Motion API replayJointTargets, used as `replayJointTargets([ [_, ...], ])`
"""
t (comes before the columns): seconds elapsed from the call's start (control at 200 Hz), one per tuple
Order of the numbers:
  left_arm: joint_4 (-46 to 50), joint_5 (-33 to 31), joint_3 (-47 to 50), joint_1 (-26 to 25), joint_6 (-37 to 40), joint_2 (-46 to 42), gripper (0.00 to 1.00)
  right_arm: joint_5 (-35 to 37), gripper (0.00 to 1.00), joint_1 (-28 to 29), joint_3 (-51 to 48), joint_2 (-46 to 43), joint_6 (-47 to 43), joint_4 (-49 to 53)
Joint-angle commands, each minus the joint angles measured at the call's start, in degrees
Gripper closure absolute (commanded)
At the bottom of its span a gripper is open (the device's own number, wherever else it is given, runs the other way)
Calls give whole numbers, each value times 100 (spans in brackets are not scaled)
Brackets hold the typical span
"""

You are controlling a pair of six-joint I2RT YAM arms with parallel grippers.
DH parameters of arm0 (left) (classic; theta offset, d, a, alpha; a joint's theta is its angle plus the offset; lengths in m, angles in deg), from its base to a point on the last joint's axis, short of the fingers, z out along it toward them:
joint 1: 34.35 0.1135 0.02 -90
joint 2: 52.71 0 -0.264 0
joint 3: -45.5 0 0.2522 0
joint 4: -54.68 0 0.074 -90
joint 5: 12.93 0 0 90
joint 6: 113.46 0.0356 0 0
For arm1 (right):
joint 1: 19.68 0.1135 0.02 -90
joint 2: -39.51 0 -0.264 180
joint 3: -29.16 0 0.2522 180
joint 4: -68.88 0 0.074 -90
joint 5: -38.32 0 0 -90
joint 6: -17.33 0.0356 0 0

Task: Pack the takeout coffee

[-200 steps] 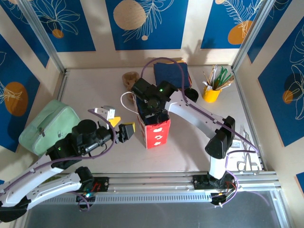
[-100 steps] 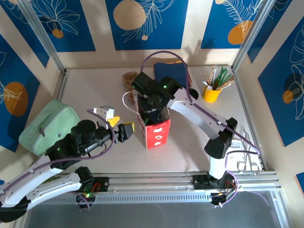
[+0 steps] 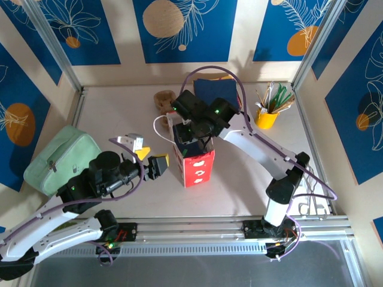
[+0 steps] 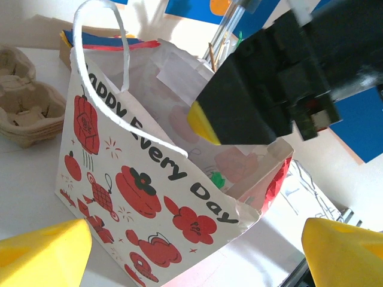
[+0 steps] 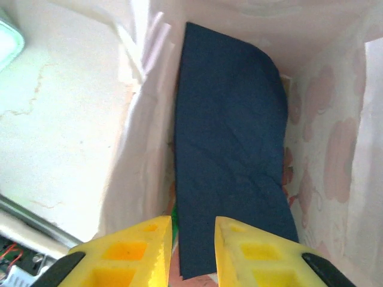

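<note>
Looking at the right gripper first: reaching down into the open top of the paper bag, yellow fingers parted only a crack, not pinching or touching anything. Seeing a dark blue napkin standing inside the bag, leaning along the inner wall straight ahead of those fingers.

Checking the left gripper next: hanging high just beside the bag's printed side, fingertips spread really wide, gripping nothing, aiming straight at the red prints and black lettering.

Noticing the bag standing upright around the middle of the table, one white handle loop sticking up. Spotting a cardboard cup carrier sitting behind the bag, a yellow cup of stirrers off at the back right, and a pale green pouch lying well apart on the left.

Not managing to place the takeout coffee cup itself anywhere, honestly: can't tell from these angles.
</note>
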Motion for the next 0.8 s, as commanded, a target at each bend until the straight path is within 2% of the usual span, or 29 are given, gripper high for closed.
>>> replayJointTargets([
  [0.0, 58, -118, 35, -26, -65, -82, 9, -445, 72, -69, -150, -448, -85, -368],
  [0.2, 103, -153, 18, -26, -66, -94, 9, -533, 58, -154, -538, -1003, -297, -964],
  [0.405, 146, -215, -42, -26, 1, -61, 9, -369, 46, -457, -310, -1141, -622, -913],
  [0.615, 172, -284, -44, -26, 8, -58, 9, -949, 42, -1307, -257, -1371, -849, -1148],
  [0.795, 233, -390, -112, -26, 50, -19, 8, -870, 41, -1997, 36, -1352, -991, -1143],
])
